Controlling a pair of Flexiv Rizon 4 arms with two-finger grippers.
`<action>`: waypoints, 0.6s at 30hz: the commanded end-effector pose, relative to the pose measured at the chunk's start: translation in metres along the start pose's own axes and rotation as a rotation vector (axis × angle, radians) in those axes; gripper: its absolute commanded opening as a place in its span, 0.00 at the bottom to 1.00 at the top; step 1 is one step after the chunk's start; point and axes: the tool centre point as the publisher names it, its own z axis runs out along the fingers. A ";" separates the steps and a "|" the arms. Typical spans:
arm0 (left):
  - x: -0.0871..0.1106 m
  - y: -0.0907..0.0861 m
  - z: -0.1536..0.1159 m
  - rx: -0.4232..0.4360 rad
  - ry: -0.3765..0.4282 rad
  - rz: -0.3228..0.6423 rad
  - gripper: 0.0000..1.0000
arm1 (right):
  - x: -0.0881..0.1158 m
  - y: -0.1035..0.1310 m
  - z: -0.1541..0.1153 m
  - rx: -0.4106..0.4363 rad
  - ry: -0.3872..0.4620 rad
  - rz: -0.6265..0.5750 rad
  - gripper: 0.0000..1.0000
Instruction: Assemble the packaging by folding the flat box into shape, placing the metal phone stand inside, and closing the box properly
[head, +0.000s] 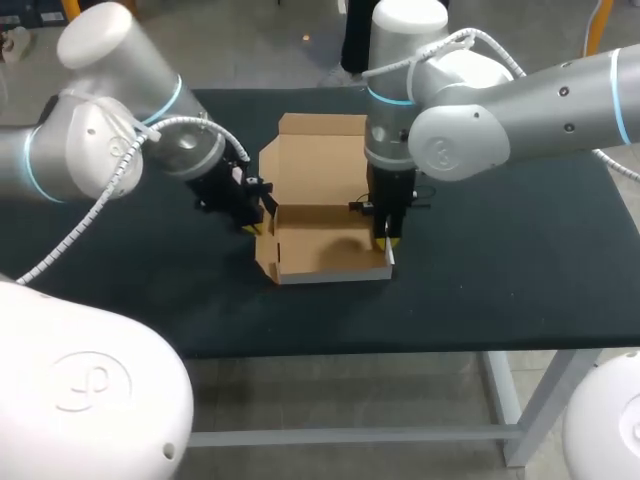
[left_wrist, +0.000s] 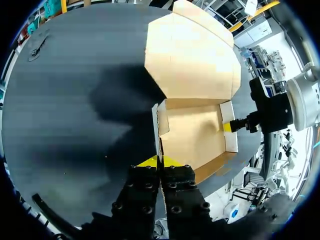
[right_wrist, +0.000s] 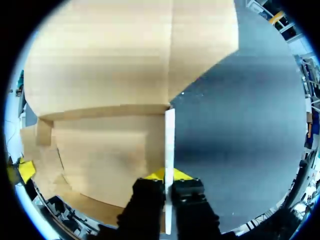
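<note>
Head view, cardboard box (head: 320, 250): sits mid-table with its tray open upward. The lid (head: 315, 160) stands up along the tray's far edge, and the long axis runs near to far.
Head view, table (head: 500, 270): bare dark surface on either side.
Left wrist view, left gripper (left_wrist: 160, 162): narrow, pinching the left side wall (left_wrist: 161, 122).
Right wrist view, right gripper (right_wrist: 169, 175): narrow, pinching the right side wall (right_wrist: 170, 140), with bare table beyond.

Left gripper (left_wrist: 160, 161), right gripper (right_wrist: 169, 174), both pinched closed.
</note>
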 end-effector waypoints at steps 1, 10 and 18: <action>0.005 0.001 0.000 0.001 -0.011 0.001 0.00 | 0.002 0.001 0.000 0.004 -0.001 -0.001 0.00; -0.022 0.004 -0.021 0.066 0.035 -0.040 0.56 | 0.002 0.001 0.000 0.004 -0.001 -0.001 0.00; -0.062 0.009 -0.040 0.132 0.160 -0.092 0.48 | 0.002 0.001 0.000 0.004 -0.001 -0.001 0.00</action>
